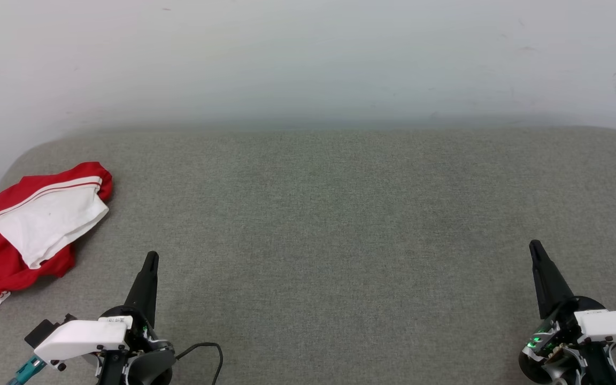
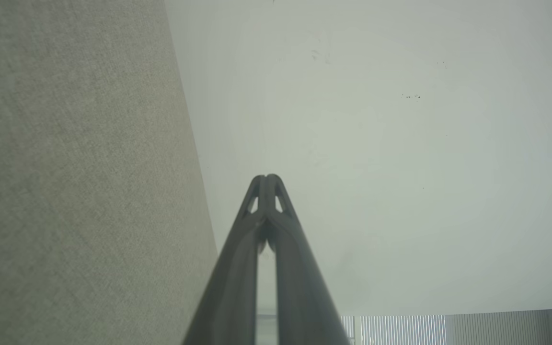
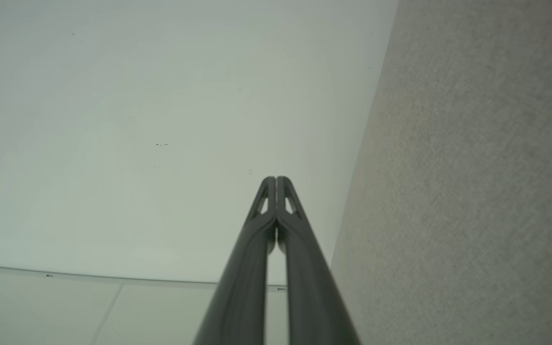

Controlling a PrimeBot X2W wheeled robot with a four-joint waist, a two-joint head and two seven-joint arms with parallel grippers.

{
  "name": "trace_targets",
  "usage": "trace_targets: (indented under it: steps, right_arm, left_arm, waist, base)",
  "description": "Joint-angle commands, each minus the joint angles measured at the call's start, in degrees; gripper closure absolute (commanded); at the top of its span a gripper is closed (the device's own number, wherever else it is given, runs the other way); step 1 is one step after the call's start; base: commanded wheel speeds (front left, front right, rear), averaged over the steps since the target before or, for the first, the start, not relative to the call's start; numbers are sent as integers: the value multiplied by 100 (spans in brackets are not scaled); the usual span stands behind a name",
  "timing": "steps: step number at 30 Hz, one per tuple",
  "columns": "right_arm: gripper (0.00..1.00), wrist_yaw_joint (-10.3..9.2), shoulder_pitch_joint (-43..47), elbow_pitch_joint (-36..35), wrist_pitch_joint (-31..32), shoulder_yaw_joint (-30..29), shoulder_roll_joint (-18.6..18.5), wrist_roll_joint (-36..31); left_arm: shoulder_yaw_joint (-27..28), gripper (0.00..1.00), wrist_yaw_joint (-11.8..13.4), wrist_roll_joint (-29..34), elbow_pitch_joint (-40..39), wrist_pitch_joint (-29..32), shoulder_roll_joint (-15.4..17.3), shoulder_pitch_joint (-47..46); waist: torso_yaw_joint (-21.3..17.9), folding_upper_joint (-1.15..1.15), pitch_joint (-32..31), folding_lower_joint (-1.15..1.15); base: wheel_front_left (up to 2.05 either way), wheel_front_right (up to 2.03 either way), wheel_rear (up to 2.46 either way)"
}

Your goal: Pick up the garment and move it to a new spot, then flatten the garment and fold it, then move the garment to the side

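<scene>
Head view shows the garment (image 1: 35,230) crumpled left of the closed left gripper (image 1: 151,256), far from the closed right gripper (image 1: 534,246).

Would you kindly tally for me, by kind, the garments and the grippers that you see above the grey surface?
Garments: 1, the red and white garment, lying crumpled on the robot's left.
Grippers: 2, the left gripper and the right gripper, both shut and holding nothing.
Total: 3.
</scene>
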Motion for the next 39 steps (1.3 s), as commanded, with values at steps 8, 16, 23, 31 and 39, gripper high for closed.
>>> trace_targets:
  steps: [8, 16, 23, 31, 39]
  right_arm:
    - [100, -2, -63, 5, 3, 4, 21, 22]
    - [100, -2, -63, 5, 3, 4, 21, 22]
    - [100, -2, -63, 5, 2, 4, 21, 22]
    - [100, -2, -63, 5, 3, 4, 21, 22]
    - [0, 0, 54, 66, -4, 4, 0, -3]
  left_arm:
    - [14, 100, -19, 9, -4, 11, -14, -32]
    - [14, 100, -19, 9, -4, 11, -14, -32]
    - [14, 100, -19, 9, -4, 10, -13, -32]
    - [13, 100, -19, 9, -4, 10, -14, -32]
    - [-14, 0, 3, -1, 74, -6, -7, 42]
  waist:
    - [0, 0, 0, 0]
    - [0, 0, 0, 0]
    - [0, 0, 0, 0]
    - [0, 0, 0, 0]
    - [0, 0, 0, 0]
  base:
    - [0, 0, 0]
    - [0, 0, 0]
    - [0, 0, 0]
    - [0, 0, 0]
    - [0, 0, 0]
